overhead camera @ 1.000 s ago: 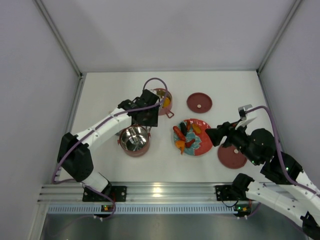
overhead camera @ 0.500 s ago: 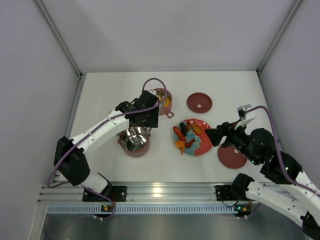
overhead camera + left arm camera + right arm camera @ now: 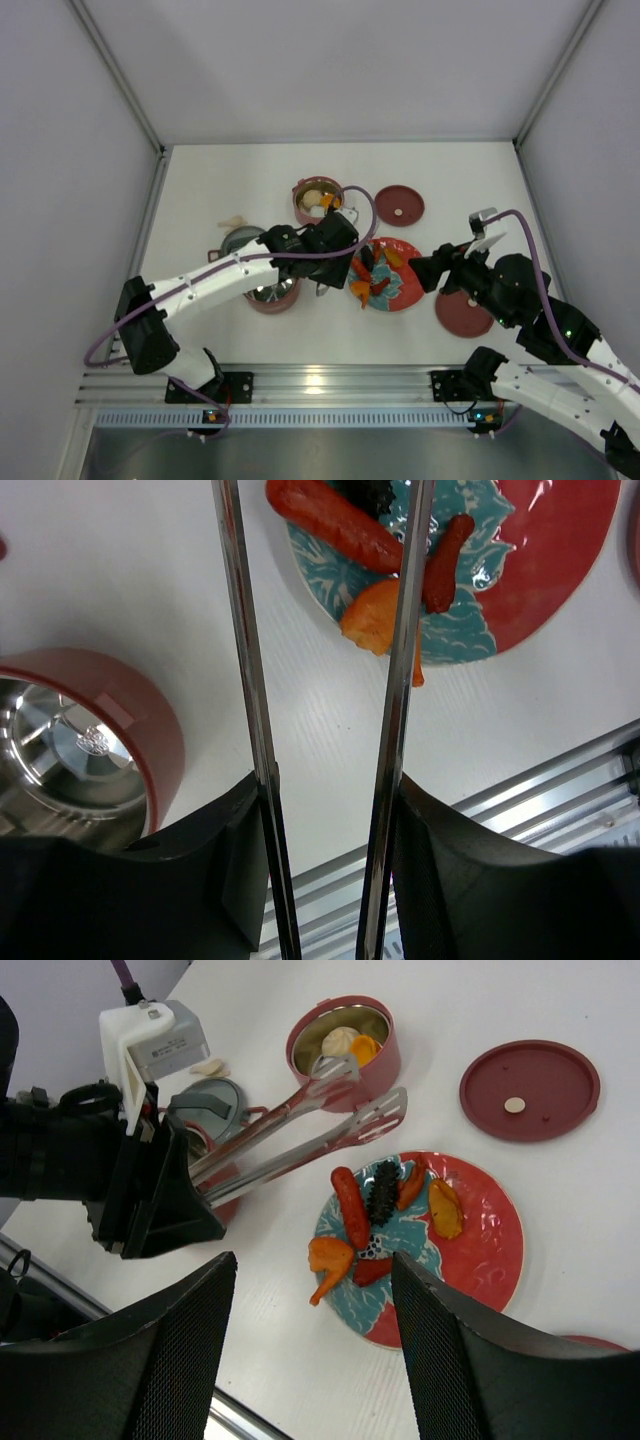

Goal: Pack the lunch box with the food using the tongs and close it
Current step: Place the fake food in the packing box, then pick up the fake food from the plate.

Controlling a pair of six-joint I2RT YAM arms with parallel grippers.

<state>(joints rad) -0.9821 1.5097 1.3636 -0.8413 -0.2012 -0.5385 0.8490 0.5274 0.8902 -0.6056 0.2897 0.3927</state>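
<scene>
Left gripper (image 3: 325, 820): I am pinching the tongs (image 3: 300, 1125), tips apart over the plate (image 3: 490, 1250).
Right gripper (image 3: 312, 1355): hanging spread wide, holding nothing.
Food (image 3: 385, 1200): lying on the plate.
Risk: the smooth sausage (image 3: 350, 1208) slipping out if I am squeezing softly.

Food (image 3: 352, 1208) lies on the plate (image 3: 495, 1250), between the near pot (image 3: 260, 302) and near lid (image 3: 462, 315).

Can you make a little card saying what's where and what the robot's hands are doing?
Tongs: in the left gripper, jaws shut on them, nothing pinched
Right gripper: jaws open, empty
Far pot: white lump and orange piece inside
Near pot: no food seen
Plate: sausage and other food pieces
Lid: off, lying beside the far pot
</scene>
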